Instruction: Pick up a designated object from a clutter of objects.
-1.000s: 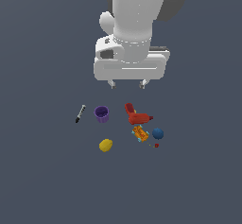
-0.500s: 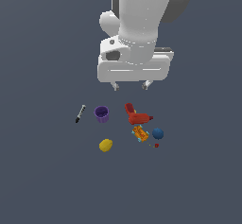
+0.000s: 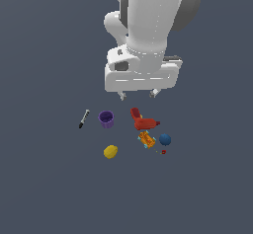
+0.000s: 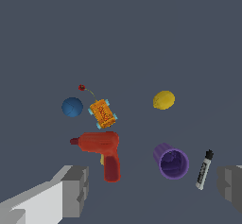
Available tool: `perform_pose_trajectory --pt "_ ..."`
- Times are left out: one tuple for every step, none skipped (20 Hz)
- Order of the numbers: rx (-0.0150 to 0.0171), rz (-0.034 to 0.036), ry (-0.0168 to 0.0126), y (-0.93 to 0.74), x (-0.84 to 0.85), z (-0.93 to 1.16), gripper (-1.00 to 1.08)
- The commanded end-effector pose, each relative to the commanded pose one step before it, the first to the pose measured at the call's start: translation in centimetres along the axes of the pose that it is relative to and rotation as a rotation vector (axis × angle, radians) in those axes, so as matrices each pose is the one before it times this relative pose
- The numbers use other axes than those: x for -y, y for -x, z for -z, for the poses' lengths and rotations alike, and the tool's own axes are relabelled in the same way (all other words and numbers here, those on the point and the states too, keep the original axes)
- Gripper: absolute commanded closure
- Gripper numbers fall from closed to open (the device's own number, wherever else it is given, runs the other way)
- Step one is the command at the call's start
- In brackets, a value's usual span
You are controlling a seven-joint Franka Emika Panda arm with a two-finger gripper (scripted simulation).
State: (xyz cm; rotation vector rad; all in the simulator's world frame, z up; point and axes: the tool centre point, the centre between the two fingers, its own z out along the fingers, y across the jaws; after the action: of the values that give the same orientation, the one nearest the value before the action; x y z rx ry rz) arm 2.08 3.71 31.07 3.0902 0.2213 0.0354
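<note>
The designated object, a small orange block with cyan corners (image 3: 147, 139), lies on the grey floor between the red tool shape (image 3: 143, 122) and the blue ball (image 3: 165, 139). Its tiny red piece (image 3: 163, 152) lies on a thin string beside it. In the wrist view the orange block (image 4: 102, 113) sits beyond the red tool (image 4: 103, 150), with the red piece (image 4: 82, 87) farther off. My gripper (image 3: 138, 96) hangs open and empty above the clutter, apart from every item. Its fingers (image 4: 75, 190) frame the wrist view's near edge.
A purple cup (image 3: 106, 119) stands upright, with a black pen-like stick (image 3: 84, 118) to its left in the exterior view. A yellow lump (image 3: 110, 151) lies nearer the camera. The wrist view shows the cup (image 4: 171, 161), the stick (image 4: 204, 169), the lump (image 4: 164, 99) and the ball (image 4: 72, 107).
My gripper has come down a little toward the clutter and shifted slightly to the exterior view's right. The objects have not moved.
</note>
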Motion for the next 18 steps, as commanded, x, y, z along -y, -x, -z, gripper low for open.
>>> perform_pose_trajectory --pt "0.00193 0.02450 0.00011 -0.463 0.329 -1.131 -0.92" --pt "0.00047 0.01254 0.00001 -0.241 0.161 -0.561 -0.92" --pt "0.00049 0.01378 -0.00005 -0.259 0.177 -0.619 -0.92" --pt "0.00053 0.01501 -0.00016 -0.276 0.193 -0.679 -0.92" --pt "0.00057 0.01624 -0.00030 -0.291 0.209 -0.741 -0.92" --pt "0.00058 0.01752 -0.00044 -0.305 0.226 -0.803 -0.92" --pt "0.00059 0.01882 -0.00062 -0.317 0.244 -0.867 -0.92" --pt "0.00059 0.02008 -0.00083 -0.327 0.262 -0.932 -0.92" --pt "0.00057 0.02136 -0.00107 -0.334 0.281 -0.998 -0.92" --pt "0.00054 0.02263 -0.00134 -0.339 0.300 -1.066 -0.92" --pt "0.00049 0.02389 -0.00164 -0.342 0.321 -1.134 -0.92" --pt "0.00042 0.02473 -0.00195 -0.336 0.337 -1.182 -0.92" --pt "0.00032 0.02473 -0.00220 -0.318 0.342 -1.192 -0.92" --pt "0.00020 0.02458 -0.00244 -0.299 0.346 -1.194 -0.92" --pt "0.00008 0.02350 -0.00256 -0.270 0.336 -1.149 -0.92" --pt "-0.00003 0.02218 -0.00262 -0.240 0.323 -1.092 -0.92" --pt "-0.00012 0.02086 -0.00264 -0.213 0.310 -1.034 -0.92" --pt "-0.00021 0.01956 -0.00264 -0.189 0.296 -0.974 -0.92"
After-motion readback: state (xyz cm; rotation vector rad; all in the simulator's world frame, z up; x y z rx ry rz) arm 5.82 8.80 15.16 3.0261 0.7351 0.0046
